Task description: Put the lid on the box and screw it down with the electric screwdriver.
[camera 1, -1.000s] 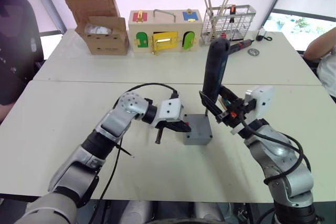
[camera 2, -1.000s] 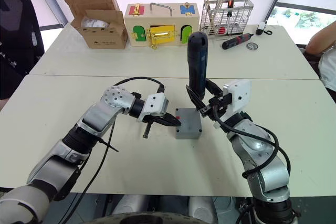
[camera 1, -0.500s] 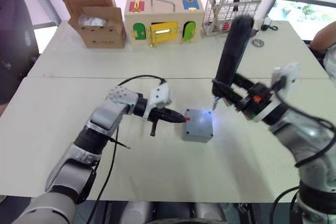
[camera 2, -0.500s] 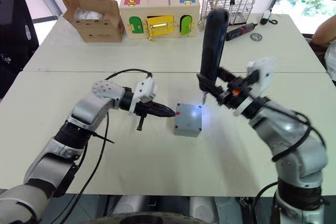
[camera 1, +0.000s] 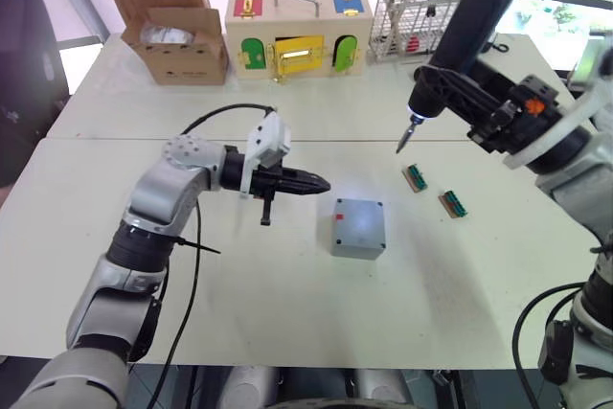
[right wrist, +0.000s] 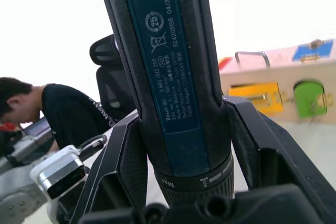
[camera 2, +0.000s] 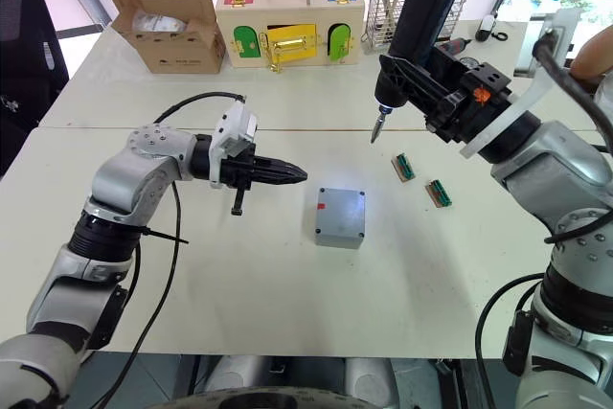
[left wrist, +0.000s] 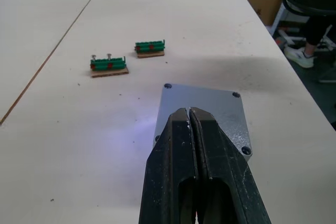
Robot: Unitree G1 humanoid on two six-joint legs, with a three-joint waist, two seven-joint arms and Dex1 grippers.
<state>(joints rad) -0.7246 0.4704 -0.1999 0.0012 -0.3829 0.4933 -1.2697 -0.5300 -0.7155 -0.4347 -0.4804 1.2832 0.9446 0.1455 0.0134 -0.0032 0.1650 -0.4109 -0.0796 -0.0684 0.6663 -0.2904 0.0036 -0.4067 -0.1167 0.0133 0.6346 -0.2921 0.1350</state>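
The grey box (camera 1: pixel 358 237) sits mid-table with a small red mark on its left side. The lid (left wrist: pixel 220 106) lies flat on top of it, with screw heads showing at its corners. My left gripper (camera 1: pixel 323 182) is shut on nothing, its tips pointing at the box from a short way to the left, apart from it. My right gripper (camera 1: pixel 448 91) is shut on the electric screwdriver (camera 1: pixel 476 2), held high and tilted above the table behind and to the right of the box. Its bit tip (camera 1: pixel 401 146) hangs in the air, and a faint bluish glow falls on the table by the box.
Two small green terminal blocks (camera 1: pixel 415 177) (camera 1: pixel 452 203) lie right of the box. At the back stand a cardboard box (camera 1: pixel 177 26), a wooden box with coloured doors (camera 1: pixel 295 40) and a wire rack (camera 1: pixel 421 16). A person (right wrist: pixel 31 108) sits beyond the table.
My right arm has lifted the screwdriver up and back to the right, off the box. My left gripper has drawn back left from the box. The green blocks have come into sight.
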